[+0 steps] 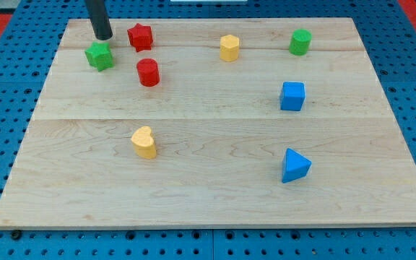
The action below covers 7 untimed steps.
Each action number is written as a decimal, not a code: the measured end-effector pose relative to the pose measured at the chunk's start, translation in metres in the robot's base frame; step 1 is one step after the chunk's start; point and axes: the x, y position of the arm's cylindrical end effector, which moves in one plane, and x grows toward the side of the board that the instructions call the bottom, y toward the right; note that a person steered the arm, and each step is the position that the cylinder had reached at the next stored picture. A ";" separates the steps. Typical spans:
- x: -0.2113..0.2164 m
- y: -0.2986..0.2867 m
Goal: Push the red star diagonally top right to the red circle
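Observation:
The red star (141,37) lies near the view's top left of the wooden board (215,188). The red circle (148,72) stands just below it, slightly to the right, with a small gap between them. My tip (104,37) is down on the board to the left of the red star, a short gap away, and just above the green star (100,55).
A yellow hexagon (229,48) and a green cylinder (300,42) stand along the top. A blue cube (292,96) and a blue triangle (295,165) are at the right. A yellow heart (144,142) lies left of centre.

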 end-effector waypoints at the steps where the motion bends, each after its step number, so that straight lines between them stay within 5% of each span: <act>1: 0.000 -0.003; 3: -0.006 -0.011; 7: -0.005 0.081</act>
